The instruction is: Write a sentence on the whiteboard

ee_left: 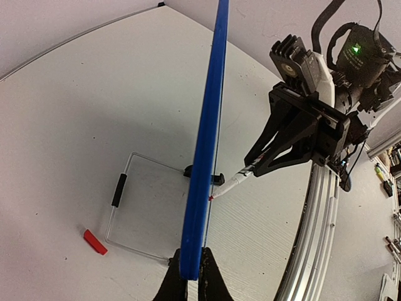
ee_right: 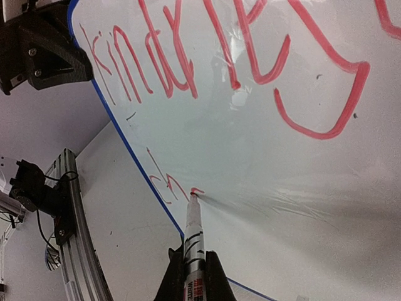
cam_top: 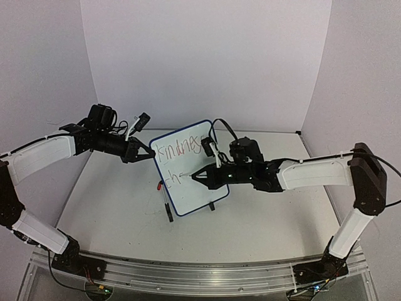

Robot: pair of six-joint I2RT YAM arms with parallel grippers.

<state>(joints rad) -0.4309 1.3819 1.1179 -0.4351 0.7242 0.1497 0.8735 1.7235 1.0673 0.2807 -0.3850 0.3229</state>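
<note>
The whiteboard [cam_top: 188, 166] stands tilted on the table, white with a dark-blue frame. My left gripper [cam_top: 149, 152] is shut on its left edge; the left wrist view shows the blue frame [ee_left: 203, 144] clamped between the jaws. My right gripper [cam_top: 210, 175] is shut on a red marker [ee_right: 193, 241]. Its tip touches the board just right of "ch". The sentence [ee_right: 238, 56] reads "kindness" on the first line and "ch" plus a fresh stroke [ee_right: 172, 185] on the second. The marker [ee_left: 235, 183] also shows in the left wrist view.
A red marker cap [ee_left: 95, 242] lies on the table behind the board, next to a wire stand [ee_left: 135, 207] with a black sleeve. A metal rail [cam_top: 188, 276] runs along the near table edge. White walls enclose the back and sides.
</note>
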